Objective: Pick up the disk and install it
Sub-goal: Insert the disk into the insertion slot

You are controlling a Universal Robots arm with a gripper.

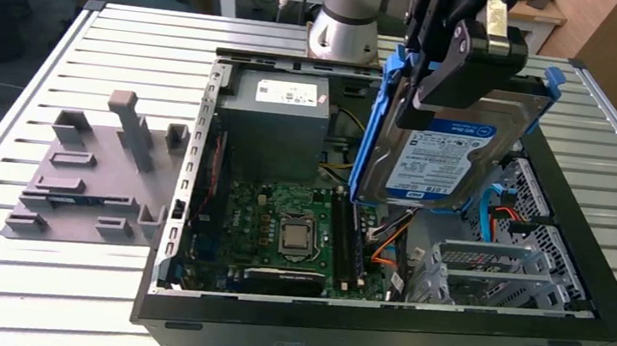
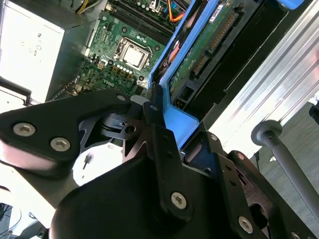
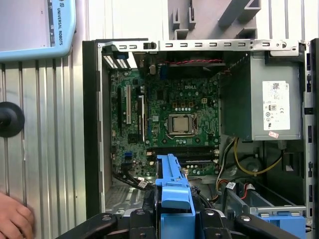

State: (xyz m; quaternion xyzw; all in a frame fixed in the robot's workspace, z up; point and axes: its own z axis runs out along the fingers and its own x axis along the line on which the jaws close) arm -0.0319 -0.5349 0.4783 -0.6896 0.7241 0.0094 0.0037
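Observation:
The disk (image 1: 448, 157), a silver drive with a blue-and-white label in a blue bracket, hangs tilted above the open computer case (image 1: 384, 327), over its side at the exterior view's right. My gripper (image 1: 463, 73) is shut on the bracket's upper edge. In the second wrist view the black fingers (image 2: 152, 112) clamp the blue bracket (image 2: 174, 122), with the disk's green circuit board (image 2: 209, 45) beyond. In the first wrist view the bracket (image 3: 172, 186) sticks out from my gripper (image 3: 172, 221) above the motherboard (image 3: 174, 114).
The case holds a grey power supply (image 1: 277, 122) and a metal drive cage (image 1: 494, 266) with blue latches under the disk. A grey fixture (image 1: 90, 176) stands on the slatted table (image 1: 33, 282). A person's hand (image 3: 12, 221) rests on the table beside the case.

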